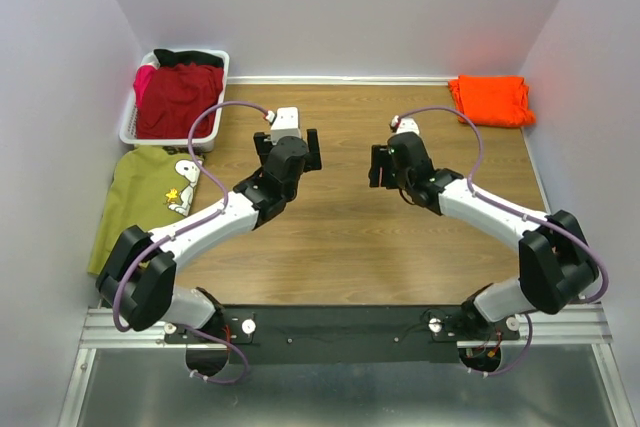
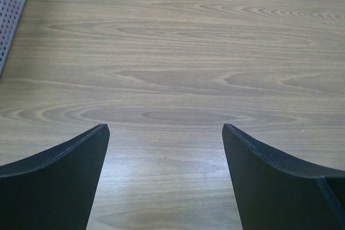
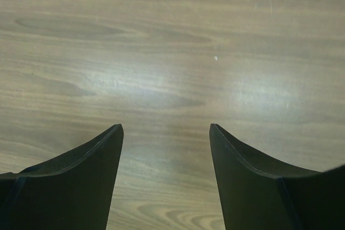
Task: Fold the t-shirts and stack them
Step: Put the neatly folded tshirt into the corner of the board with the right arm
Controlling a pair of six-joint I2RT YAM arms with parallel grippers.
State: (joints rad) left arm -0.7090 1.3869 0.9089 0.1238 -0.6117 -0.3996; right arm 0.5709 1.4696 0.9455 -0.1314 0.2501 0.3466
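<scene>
Both claws are spread with nothing between the fingers: left gripper (image 2: 165, 126) and right gripper (image 3: 165, 125) hang over the wood table (image 1: 340, 247), near its middle. Orange shirt (image 1: 490, 100) lies folded in the far right corner. Red shirt (image 1: 180, 97) sits in the basket (image 1: 128, 129) far left, and the olive shirt (image 1: 150, 197) lies on the table just nearer.

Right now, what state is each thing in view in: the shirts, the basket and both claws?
orange t-shirt: folded, in the far right corner.
dark red t-shirt: crumpled, inside the basket.
olive green t-shirt: spread out just in front of the basket, dog print up.
basket: upright, holding cloth.
left claw: open, holding nothing.
right claw: open, holding nothing.
</scene>
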